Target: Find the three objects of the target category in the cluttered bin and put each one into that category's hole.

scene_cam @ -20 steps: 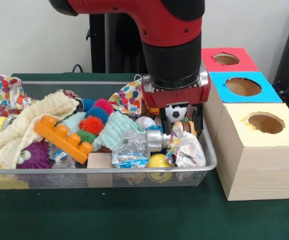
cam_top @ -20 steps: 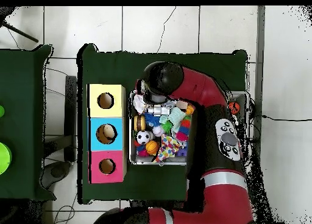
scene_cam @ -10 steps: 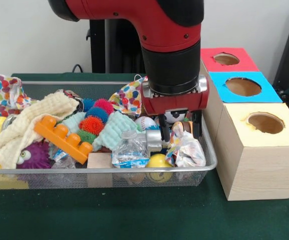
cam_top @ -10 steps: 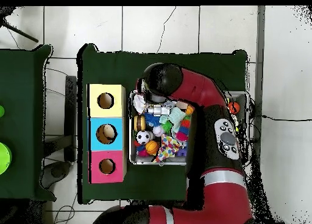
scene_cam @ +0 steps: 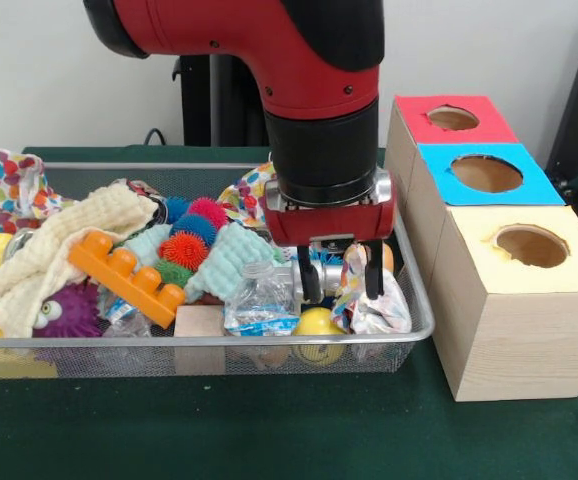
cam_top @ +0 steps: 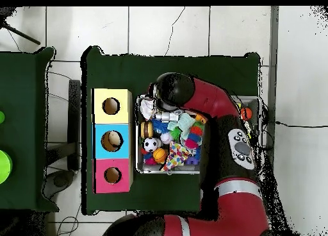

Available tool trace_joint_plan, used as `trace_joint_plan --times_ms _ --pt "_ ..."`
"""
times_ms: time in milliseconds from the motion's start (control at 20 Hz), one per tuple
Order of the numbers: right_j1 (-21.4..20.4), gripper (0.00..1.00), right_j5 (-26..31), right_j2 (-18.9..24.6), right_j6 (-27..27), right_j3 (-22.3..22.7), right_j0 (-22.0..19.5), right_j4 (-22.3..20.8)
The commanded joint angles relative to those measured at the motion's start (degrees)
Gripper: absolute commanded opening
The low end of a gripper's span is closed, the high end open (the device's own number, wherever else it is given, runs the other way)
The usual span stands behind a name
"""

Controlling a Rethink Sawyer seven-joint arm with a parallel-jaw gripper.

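A wire mesh bin (scene_cam: 89,343) holds a jumble of toys, cloths and bottles. My gripper (scene_cam: 341,282) hangs open low in the bin's right end. Its two black fingers are over a silver cylinder and a crumpled white patterned wrapper (scene_cam: 374,305). Just left of the fingers lies a crushed clear water bottle (scene_cam: 257,298), and a yellow ball (scene_cam: 316,323) sits below it. Three wooden boxes with holes stand to the right: red (scene_cam: 451,117), blue (scene_cam: 485,173) and yellow (scene_cam: 531,245). In the overhead view the arm (cam_top: 172,91) hides the gripper; a soccer ball (cam_top: 151,144) and an orange ball (cam_top: 159,154) show.
An orange toy brick (scene_cam: 127,270), a cream towel (scene_cam: 59,250), spiky red, orange and blue balls (scene_cam: 184,247), a purple fuzzy toy (scene_cam: 67,310) and a wooden block (scene_cam: 199,321) fill the bin's left and middle. Dotted cloths (scene_cam: 17,185) hang at the back.
The arm has shifted left and toward the bin's front edge, dropping lower. The fingers now hang over the silver cylinder and the crumpled wrapper, and the arm covers the soccer ball and baseball.
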Motion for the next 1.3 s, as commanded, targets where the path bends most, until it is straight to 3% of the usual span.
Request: trace_joint_plan --times_ms 50,300,350,1300 --pt "2.2 1.0 -2.0 3.1 2.8 6.8 -0.4 -3.2" --pt "2.5 1.0 0.2 3.1 2.8 5.9 -0.2 -2.5" --pt "2.6 0.0 0.6 3.1 2.8 5.7 -0.2 -2.4" --pt "2.6 0.0 2.2 2.6 4.6 4.6 1.0 -1.5"
